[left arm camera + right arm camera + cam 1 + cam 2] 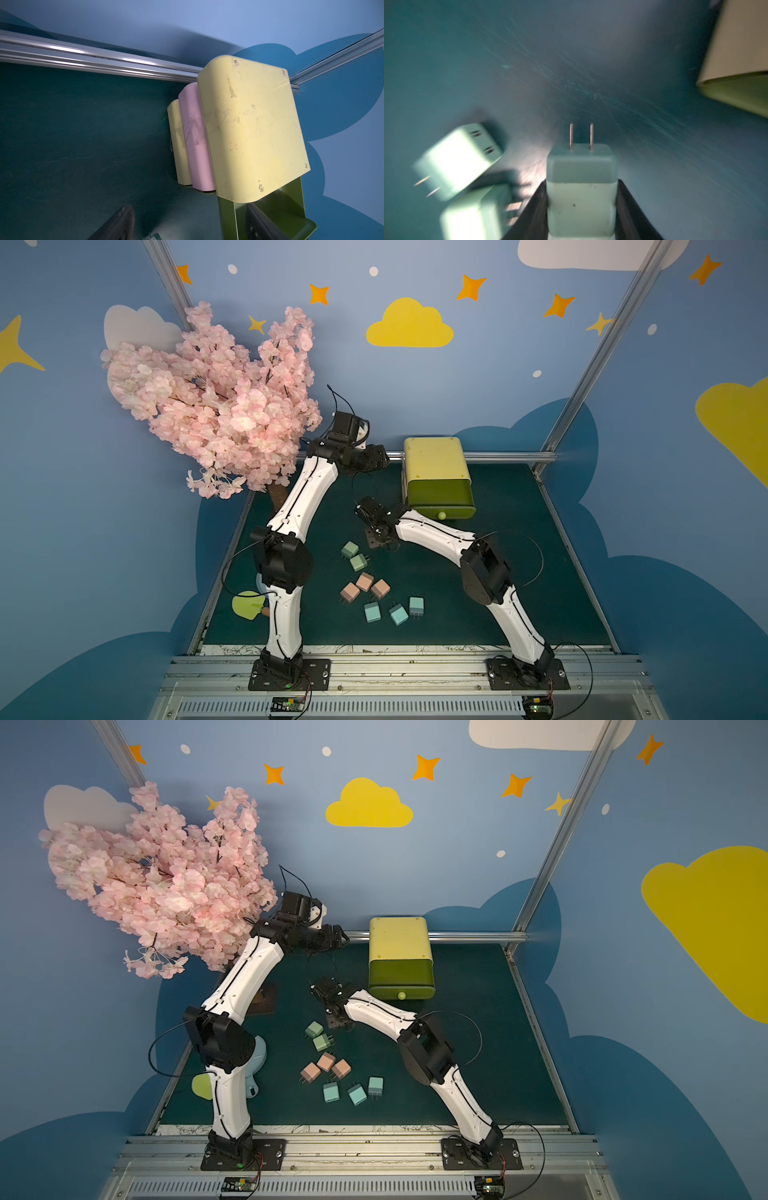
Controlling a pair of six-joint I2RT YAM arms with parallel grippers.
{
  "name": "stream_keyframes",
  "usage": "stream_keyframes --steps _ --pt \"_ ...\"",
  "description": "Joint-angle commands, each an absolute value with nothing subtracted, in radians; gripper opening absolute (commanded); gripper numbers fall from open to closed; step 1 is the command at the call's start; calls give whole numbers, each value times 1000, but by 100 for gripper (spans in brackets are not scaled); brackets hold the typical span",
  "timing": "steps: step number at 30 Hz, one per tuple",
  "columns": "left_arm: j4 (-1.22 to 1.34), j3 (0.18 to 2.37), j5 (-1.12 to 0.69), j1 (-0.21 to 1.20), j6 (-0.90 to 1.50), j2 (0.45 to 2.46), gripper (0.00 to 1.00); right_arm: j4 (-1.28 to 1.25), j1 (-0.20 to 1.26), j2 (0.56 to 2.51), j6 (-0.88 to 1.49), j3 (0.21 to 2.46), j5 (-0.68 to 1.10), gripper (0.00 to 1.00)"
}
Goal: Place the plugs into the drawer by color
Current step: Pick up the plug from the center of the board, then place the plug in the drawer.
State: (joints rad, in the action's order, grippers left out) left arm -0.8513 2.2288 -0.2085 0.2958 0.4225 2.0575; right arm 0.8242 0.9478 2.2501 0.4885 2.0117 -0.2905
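Drawer cabinet point(434, 460): at the far edge of the table point(519, 572), back against the aluminium rail point(511, 456). Pale yellow top; pink middle tier visible in the left wrist view.

Top drawer point(440, 499): pulled out toward the arm bases, olive green, round knob point(441, 514) on its front.

Right tool point(581, 184): closed on the held plug point(581, 164), one black finger against each side face. Located just off the open drawer's front corner, on the left-arm side of the cabinet.

Held plug: pale green, both metal prongs pointing away from the wrist toward the table. Contact with the table: cannot tell, surroundings blurred.

Left tool point(384, 458): raised beside the cabinet's rear corner, about level with its top. Fingers point(118, 224) set well apart, nothing between them.

Loose pale green plugs point(354, 556): two, lying close together on the table in front of the cabinet, just beside the right tool.

Peach-pink plugs point(365, 581): three, in a tight cluster, farther from the cabinet than the green pair.

Light blue plugs point(399, 614): three, in a loose row, farthest from the cabinet.

Artificial blossom tree point(216, 406): on the left-arm side of the cabinet, crown beyond the left arm.
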Motion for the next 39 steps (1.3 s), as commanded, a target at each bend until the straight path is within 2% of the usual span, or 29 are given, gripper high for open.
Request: stream_keyframes --steps 1,6,11,21,39 --pt "-844 2220 -203 298 419 1996 85 869 955 2009 471 2003 -352 32" --pt "-836 2215 -204 303 423 1985 85 728 945 1772 472 1799 -429 31" --pt "-835 2226 -190 320 416 1988 86 793 845 1704 487 1819 -372 30" --pt "-853 2258 -179 328 409 2022 86 1016 679 1893 464 2072 -144 31" --pt "-859 2260 -179 328 401 2054 86 1066 608 2077 449 2197 -73 35"
